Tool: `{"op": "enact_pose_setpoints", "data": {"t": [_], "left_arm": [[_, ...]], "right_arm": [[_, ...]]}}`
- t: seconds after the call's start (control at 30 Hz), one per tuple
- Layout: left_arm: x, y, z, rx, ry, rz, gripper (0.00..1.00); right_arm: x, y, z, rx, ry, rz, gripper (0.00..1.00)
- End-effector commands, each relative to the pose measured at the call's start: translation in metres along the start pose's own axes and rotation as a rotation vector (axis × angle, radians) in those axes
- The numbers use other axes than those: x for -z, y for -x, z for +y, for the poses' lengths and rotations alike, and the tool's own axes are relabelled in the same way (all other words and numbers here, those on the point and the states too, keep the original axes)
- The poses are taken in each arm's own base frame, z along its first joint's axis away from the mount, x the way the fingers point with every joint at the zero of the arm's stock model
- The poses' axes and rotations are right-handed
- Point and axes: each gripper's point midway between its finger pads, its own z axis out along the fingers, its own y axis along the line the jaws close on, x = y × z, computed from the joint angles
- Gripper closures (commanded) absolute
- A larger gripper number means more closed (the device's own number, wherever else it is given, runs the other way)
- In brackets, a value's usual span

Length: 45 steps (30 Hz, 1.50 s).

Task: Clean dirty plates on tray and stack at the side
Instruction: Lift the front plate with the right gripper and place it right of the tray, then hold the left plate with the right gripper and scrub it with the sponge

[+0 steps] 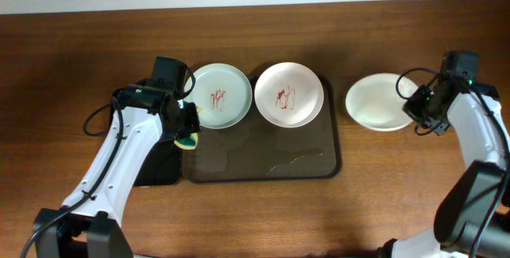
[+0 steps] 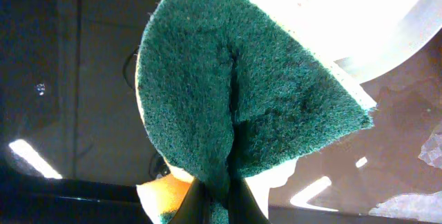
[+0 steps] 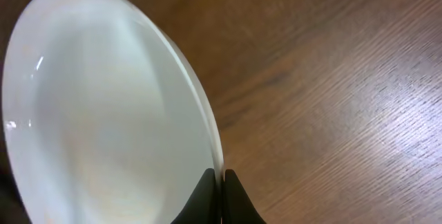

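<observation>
At the left rim of the tray (image 1: 239, 150), your left gripper (image 2: 217, 207), clenched on the sponge (image 2: 242, 92), has the nearer smeared plate (image 1: 221, 95) just ahead (slightly to its right), while the right gripper (image 3: 221, 196) pinches the clean plate (image 3: 103, 113) by its rim, off-tray.

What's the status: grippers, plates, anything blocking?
Left gripper shut on sponge, at left edge of tray. Right gripper shut on rim of clean plate, right of tray. Two smeared plates on tray. Nothing blocking.
</observation>
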Motion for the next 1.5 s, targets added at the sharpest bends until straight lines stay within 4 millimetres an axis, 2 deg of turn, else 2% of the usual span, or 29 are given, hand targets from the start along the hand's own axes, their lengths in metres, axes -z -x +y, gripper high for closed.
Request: {"op": "enact_pose_setpoints", "data": {"t": [0.0, 0.03, 0.07, 0.1, 0.2, 0.23, 0.3, 0.33, 0.5, 0.53, 0.57, 0.6, 0.7, 0.8, 0.87, 0.93, 1.03, 1.1, 1.17, 1.23, 1.33, 1.37, 1.47], "left_arm": [[0.002, 0.001, 0.0, -0.012, -0.007, -0.008, 1.0], [0.002, 0.001, 0.0, -0.012, -0.007, -0.008, 1.0], [0.002, 0.001, 0.0, -0.012, -0.006, -0.008, 1.0], [0.002, 0.002, 0.0, -0.012, -0.007, -0.01, 1.0], [0.002, 0.005, -0.001, -0.012, -0.012, -0.022, 1.0], [0.002, 0.005, -0.002, -0.012, -0.013, -0.025, 1.0], [0.002, 0.007, -0.002, -0.011, -0.016, -0.033, 1.0], [0.003, 0.01, -0.004, -0.011, -0.021, -0.045, 1.0], [0.004, 0.029, -0.011, -0.009, -0.051, -0.121, 1.0], [0.004, 0.029, -0.011, -0.009, -0.051, -0.122, 1.0], [0.004, 0.029, -0.011, -0.009, -0.051, -0.122, 1.0], [0.004, 0.029, -0.011, -0.009, -0.051, -0.122, 1.0], [0.005, 0.03, -0.011, -0.009, -0.053, -0.127, 1.0], [0.005, 0.031, -0.012, -0.009, -0.054, -0.128, 1.0], [0.005, 0.031, -0.012, -0.009, -0.054, -0.128, 1.0], [0.005, 0.031, -0.012, -0.009, -0.054, -0.128, 1.0], [0.005, 0.03, -0.012, -0.009, -0.054, -0.128, 1.0], [0.005, 0.03, -0.012, -0.009, -0.054, -0.127, 1.0], [0.005, 0.03, -0.012, -0.009, -0.054, -0.127, 1.0], [0.005, 0.03, -0.011, -0.009, -0.053, -0.124, 1.0], [0.004, 0.029, -0.011, -0.009, -0.052, -0.121, 1.0], [0.004, 0.029, -0.011, -0.01, -0.052, -0.121, 1.0], [0.004, 0.029, -0.011, -0.01, -0.052, -0.121, 1.0]], "right_arm": [[-0.006, -0.005, 0.003, 0.028, 0.008, 0.04, 0.96], [-0.006, -0.006, 0.005, 0.028, 0.02, 0.044, 0.92], [-0.006, -0.008, 0.01, 0.028, 0.05, 0.058, 0.8], [-0.001, -0.016, 0.03, 0.081, 0.168, 0.099, 0.71], [0.022, -0.025, 0.081, 0.279, 0.378, 0.116, 0.57], [0.041, -0.033, 0.113, 0.439, 0.443, 0.101, 0.51], [0.059, -0.049, 0.15, 0.619, 0.49, 0.072, 0.51], [0.07, -0.064, 0.176, 0.736, 0.525, 0.049, 0.51], [0.101, -0.119, 0.263, 1.0, 0.674, -0.078, 0.45], [0.104, -0.128, 0.278, 1.042, 0.676, -0.121, 0.31], [0.107, -0.138, 0.286, 1.067, 0.686, -0.117, 0.29], [0.111, -0.142, 0.291, 1.081, 0.686, -0.102, 0.28], [0.121, -0.134, 0.306, 1.104, 0.664, -0.06, 0.28], [0.115, -0.142, 0.327, 1.181, 0.665, -0.016, 0.3], [0.087, -0.156, 0.346, 1.21, 0.674, -0.004, 0.36], [0.048, -0.176, 0.362, 1.239, 0.673, 0.027, 0.37], [0.015, -0.199, 0.381, 1.276, 0.674, 0.021, 0.39], [-0.005, -0.206, 0.387, 1.297, 0.629, -0.008, 0.39], [-0.019, -0.219, 0.39, 1.314, 0.625, 0.004, 0.42], [-0.027, -0.229, 0.389, 1.327, 0.618, 0.024, 0.49], [-0.033, -0.234, 0.382, 1.298, 0.59, 0.064, 0.69], [-0.034, -0.236, 0.379, 1.282, 0.578, 0.083, 0.74], [-0.039, -0.246, 0.351, 1.223, 0.493, 0.213, 0.92]]}}
